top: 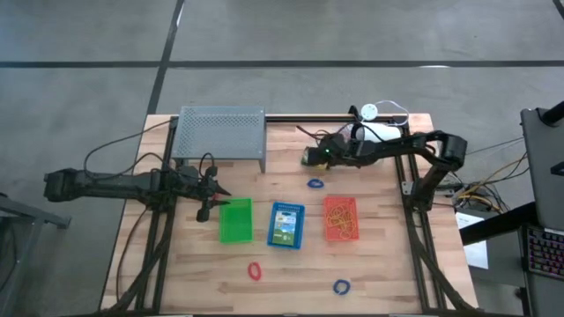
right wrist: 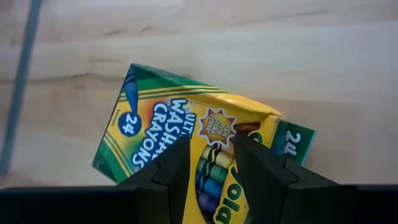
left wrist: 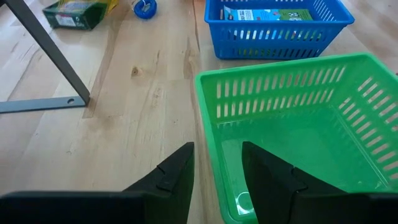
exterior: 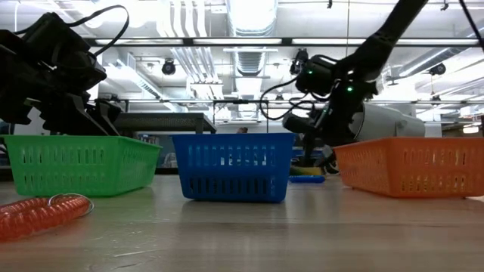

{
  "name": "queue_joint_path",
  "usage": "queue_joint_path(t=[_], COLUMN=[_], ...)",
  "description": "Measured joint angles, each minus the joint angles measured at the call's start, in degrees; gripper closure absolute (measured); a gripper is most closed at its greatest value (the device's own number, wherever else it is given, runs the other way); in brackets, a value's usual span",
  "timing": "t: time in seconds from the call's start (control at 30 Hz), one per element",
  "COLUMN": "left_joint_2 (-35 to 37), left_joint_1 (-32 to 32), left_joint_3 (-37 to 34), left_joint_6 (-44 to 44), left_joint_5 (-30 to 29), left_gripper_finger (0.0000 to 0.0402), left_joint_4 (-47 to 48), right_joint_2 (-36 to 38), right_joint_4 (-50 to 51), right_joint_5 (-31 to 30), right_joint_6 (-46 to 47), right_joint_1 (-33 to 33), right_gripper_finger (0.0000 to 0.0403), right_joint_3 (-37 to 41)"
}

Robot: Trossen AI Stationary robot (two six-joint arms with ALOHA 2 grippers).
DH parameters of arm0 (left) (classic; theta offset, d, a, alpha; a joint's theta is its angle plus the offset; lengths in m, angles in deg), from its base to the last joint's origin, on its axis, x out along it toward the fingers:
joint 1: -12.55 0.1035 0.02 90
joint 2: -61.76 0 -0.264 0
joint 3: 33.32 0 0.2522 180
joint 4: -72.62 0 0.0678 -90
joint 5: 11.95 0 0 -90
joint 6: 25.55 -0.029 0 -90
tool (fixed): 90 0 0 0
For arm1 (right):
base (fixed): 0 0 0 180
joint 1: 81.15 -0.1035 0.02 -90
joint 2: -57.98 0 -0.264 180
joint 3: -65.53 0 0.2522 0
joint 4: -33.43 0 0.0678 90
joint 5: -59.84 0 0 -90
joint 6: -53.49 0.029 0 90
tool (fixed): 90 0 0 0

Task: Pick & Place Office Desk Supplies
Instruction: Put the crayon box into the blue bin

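- The right gripper [right wrist: 208, 177] is poised over the crayon box [right wrist: 186, 134], fingers slightly parted, probably not yet gripping; a grasp seems intended.
- The left gripper [left wrist: 217, 174] is parked, parted and empty, at the green basket [left wrist: 348, 93] rim.

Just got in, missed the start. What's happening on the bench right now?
Desk supplies are being sorted into three trays. The right pincer is down over a crayon box lying on the table near the grey rack, fingers open above it, not closed yet. The left pincer hovers open at the rim of the green tray, which looks empty. The blue tray holds a flat printed pack; the orange tray holds rubber bands. Red and blue loops are scattered on the table.
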Motion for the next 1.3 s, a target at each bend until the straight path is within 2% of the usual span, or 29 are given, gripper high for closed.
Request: queue_joint_path(t=[0.2,0.33,0.4,0.53,0.6,0.87,1.3], left_joint_2=[0.01,0.02,0.0,0.01,0.01,0.0,0.02], left_joint_1=[0.02,0.02,0.02,0.0,0.0,0.02,0.0], left_joint_3=[0.0,0.0,0.0,0.0,0.0,0.0,0.0], left_joint_6=[0.0,0.0,0.0,0.0,0.0,0.0,0.0], left_joint_5=[-0.01,0.0,-0.02,-0.02,0.0,-0.02,0.0], left_gripper_finger=[0.0263,0.0263,0.0263,0.0263,0.0263,0.0263,0.0263], left_joint_4=[-0.02,-0.02,-0.02,-0.02,0.0,-0.04,0.0], right_joint_2=[-2.66,-2.86,-2.48,-0.14,1.39,4.0,-1.23], right_joint_4=[0.08,0.83,1.32,3.12,5.0,11.22,10.41], right_joint_5=[7.96,10.14,9.18,1.91,0.3,1.14,2.62], right_joint_6=[-3.22,-5.06,-6.38,-7.74,-7.57,-4.09,3.64], right_joint_1=[-1.05,-3.67,-5.28,-7.59,-7.88,-9.01,-8.95], right_gripper_finger=[0.0273,0.0275,0.0275,0.0274,0.0276,0.0281,0.0284], right_joint_3=[-3.79,-5.34,-5.98,-6.9,-7.16,-6.72,-6.58])
